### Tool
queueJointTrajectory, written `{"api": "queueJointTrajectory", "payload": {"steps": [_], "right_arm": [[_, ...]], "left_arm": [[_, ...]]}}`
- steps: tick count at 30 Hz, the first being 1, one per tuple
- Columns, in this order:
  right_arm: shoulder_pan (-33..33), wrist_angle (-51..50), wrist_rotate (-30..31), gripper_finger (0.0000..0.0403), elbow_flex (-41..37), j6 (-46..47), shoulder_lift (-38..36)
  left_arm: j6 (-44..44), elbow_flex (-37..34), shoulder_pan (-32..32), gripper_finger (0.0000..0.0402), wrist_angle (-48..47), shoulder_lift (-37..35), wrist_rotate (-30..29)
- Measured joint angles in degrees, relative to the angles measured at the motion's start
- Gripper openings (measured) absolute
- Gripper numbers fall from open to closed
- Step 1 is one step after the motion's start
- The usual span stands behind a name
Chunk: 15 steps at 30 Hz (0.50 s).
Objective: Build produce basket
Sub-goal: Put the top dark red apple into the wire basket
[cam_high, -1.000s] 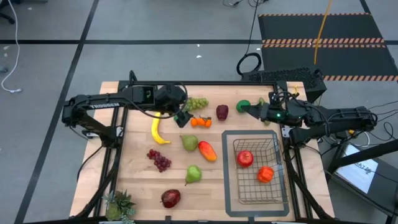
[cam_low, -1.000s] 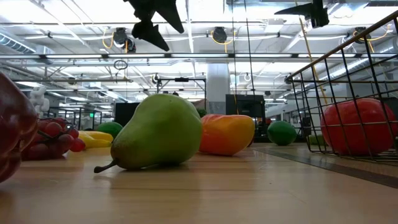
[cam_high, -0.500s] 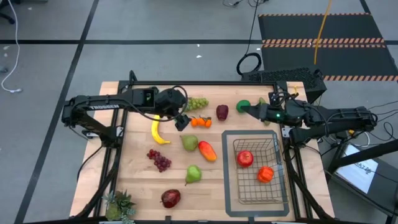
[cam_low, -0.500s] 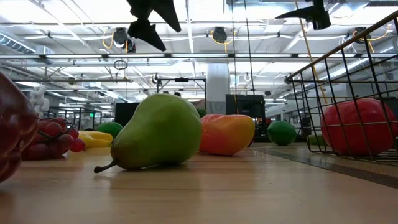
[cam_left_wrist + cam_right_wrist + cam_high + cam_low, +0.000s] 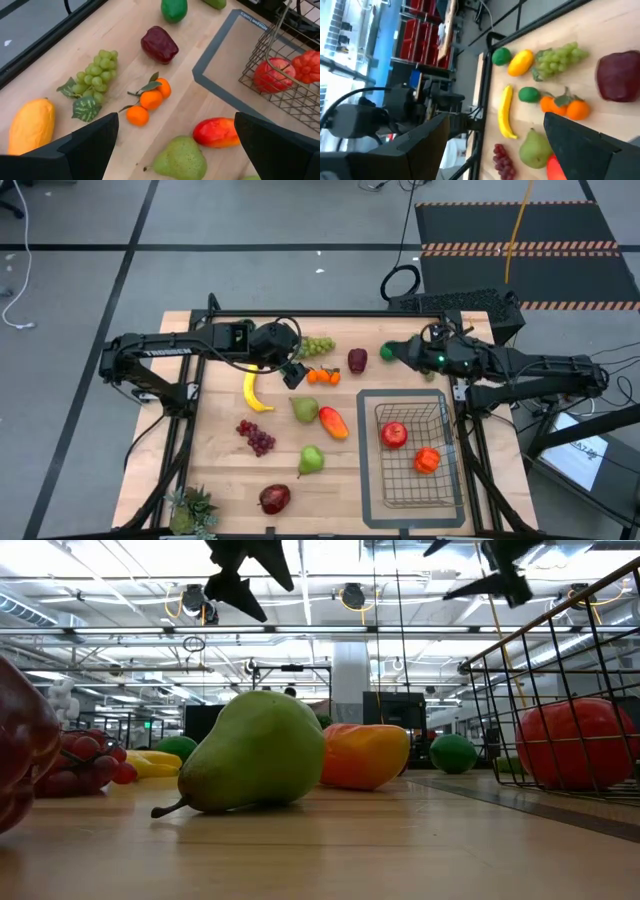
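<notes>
left gripper (image 5: 291, 372) spread, right gripper (image 5: 397, 352) spread, both empty | basket (image 5: 440, 480): 2 red fruits | pears: 2 | grape bunches: 2

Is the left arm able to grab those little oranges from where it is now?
Probably yes. The left gripper hangs open right beside the oranges, nothing lying over them; the grapes and dark red fruit sit close but apart.
</notes>
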Motion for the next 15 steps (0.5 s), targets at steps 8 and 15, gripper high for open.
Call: {"api": "queueJointTrajectory", "payload": {"steps": [8, 15], "right_arm": [[-10.6, -7.0, -19.4, 0.0317, 12.9, -10.6, 15.9], [-17.1, -18.7, -25.4, 0.0317, 23.8, -26.3, 29.1]], "left_arm": [[-1.1, 0.0, 0.0, 0.0397, 0.9, 0.0, -0.2], [-4.5, 0.0, -0.3, 0.0397, 1.6, 0.0, -0.2]]}}
